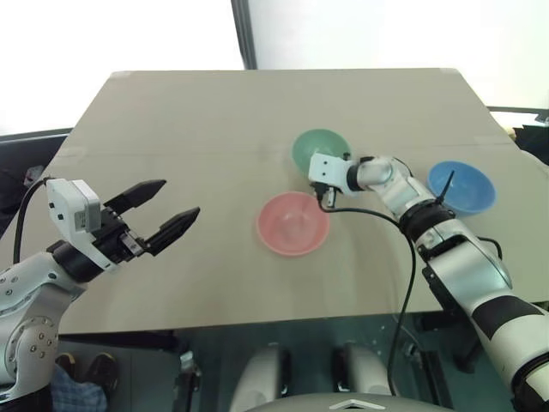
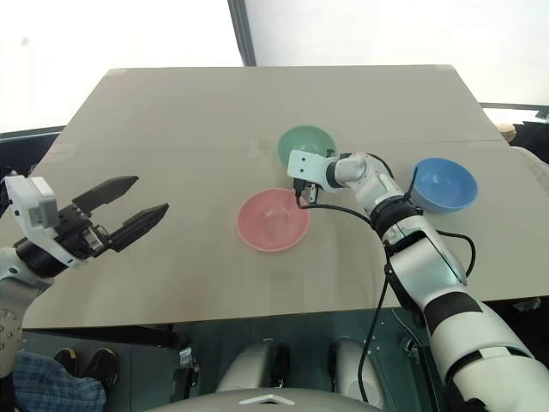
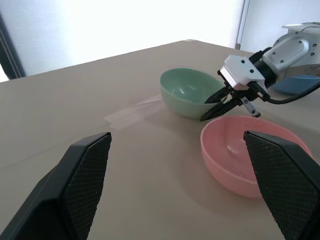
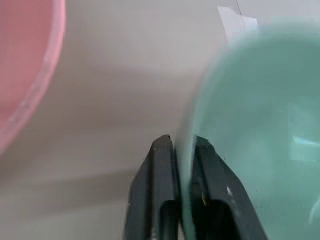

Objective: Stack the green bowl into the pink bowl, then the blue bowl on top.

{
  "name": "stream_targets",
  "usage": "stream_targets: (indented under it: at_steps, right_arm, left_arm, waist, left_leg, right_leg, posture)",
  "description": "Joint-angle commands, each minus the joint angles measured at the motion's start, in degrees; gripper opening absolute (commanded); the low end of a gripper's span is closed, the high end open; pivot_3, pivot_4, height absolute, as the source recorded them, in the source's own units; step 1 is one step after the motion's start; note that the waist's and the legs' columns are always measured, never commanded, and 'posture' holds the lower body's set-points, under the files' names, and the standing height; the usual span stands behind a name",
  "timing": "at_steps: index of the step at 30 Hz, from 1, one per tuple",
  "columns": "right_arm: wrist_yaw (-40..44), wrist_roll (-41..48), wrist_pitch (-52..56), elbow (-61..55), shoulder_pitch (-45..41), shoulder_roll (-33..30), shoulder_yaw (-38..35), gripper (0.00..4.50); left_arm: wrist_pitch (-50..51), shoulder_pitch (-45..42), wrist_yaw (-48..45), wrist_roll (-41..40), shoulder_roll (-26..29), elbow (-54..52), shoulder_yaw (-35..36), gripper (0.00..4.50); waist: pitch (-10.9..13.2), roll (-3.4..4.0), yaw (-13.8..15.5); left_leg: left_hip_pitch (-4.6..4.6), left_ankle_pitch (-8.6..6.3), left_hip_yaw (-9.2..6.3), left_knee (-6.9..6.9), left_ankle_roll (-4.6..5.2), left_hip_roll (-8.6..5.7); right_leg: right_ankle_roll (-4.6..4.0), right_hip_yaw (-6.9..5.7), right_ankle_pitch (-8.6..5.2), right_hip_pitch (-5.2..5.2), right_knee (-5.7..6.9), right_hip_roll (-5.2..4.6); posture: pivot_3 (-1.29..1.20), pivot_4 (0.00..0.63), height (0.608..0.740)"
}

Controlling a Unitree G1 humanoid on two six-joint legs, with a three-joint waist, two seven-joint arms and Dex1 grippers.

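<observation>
I have the right gripper (image 4: 182,150) pinched on the near rim of the green bowl (image 1: 319,148), one finger inside the wall and one outside. The bowl sits on the tabletop (image 1: 189,120), just behind the pink bowl (image 1: 293,223); the blue bowl (image 1: 463,186) is off to the right. The left gripper (image 1: 163,210) hangs with its fingers wide, well apart from everything. I'd lift straight up first, keep the bowl level, carry it over the pink bowl's centre, then lower before letting go.
</observation>
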Motion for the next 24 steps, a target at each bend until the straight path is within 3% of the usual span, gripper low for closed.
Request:
stream_targets:
  at_steps: [1, 9, 16, 24]
  right_arm:
    - [-0.1, -0.2, -1.6, -0.6, -2.0, -0.2, -1.4, 0.05]
    - [0.3, -6.2, -13.0, -10.2, -1.3, -6.0, 2.7, 0.05]
    - [14.5, 3.3, -1.0, -42.6, 7.8, -11.0, -0.6, 0.05]
    - [22.4, 7.4, 16.5, -70.0, 16.1, -14.9, 0.7, 0.05]
  left_arm:
    - [-1.4, 0.2, 0.2, 0.1, -0.1, -1.5, 0.9, 4.50]
    - [-1.8, -0.6, -1.1, 0.7, 0.3, -0.5, -0.7, 4.50]
    - [-2.7, -5.4, -5.1, 2.0, 1.6, 3.2, -5.6, 4.50]
    - [-4.4, -16.6, -12.4, 5.0, 3.3, 11.7, -14.1, 4.50]
  waist:
    - [0.0, 0.01, -0.1]
    - [0.1, 0.14, 0.1]
    - [0.1, 0.12, 0.1]
    - [0.1, 0.09, 1.4]
  left_leg:
    - [0.00, 0.00, 0.00, -0.02, 0.00, 0.00]
    - [-0.01, 0.00, -0.01, -0.04, -0.01, -0.04]
    - [-0.01, 0.01, -0.03, -0.11, -0.01, 0.02]
    - [-0.03, -0.01, -0.06, -0.10, 0.02, -0.01]
  right_leg:
    - [0.00, 0.00, 0.00, 0.00, 0.00, 0.00]
    - [0.00, 0.00, 0.00, -0.04, -0.03, -0.03]
    - [0.00, -0.01, 0.00, 0.02, -0.07, -0.01]
    - [0.01, -0.04, 0.00, 0.01, -0.15, -0.09]
  posture:
    - [0.00, 0.150, 0.740]
    - [0.00, 0.150, 0.740]
    - [0.00, 0.150, 0.740]
    - [0.00, 0.150, 0.740]
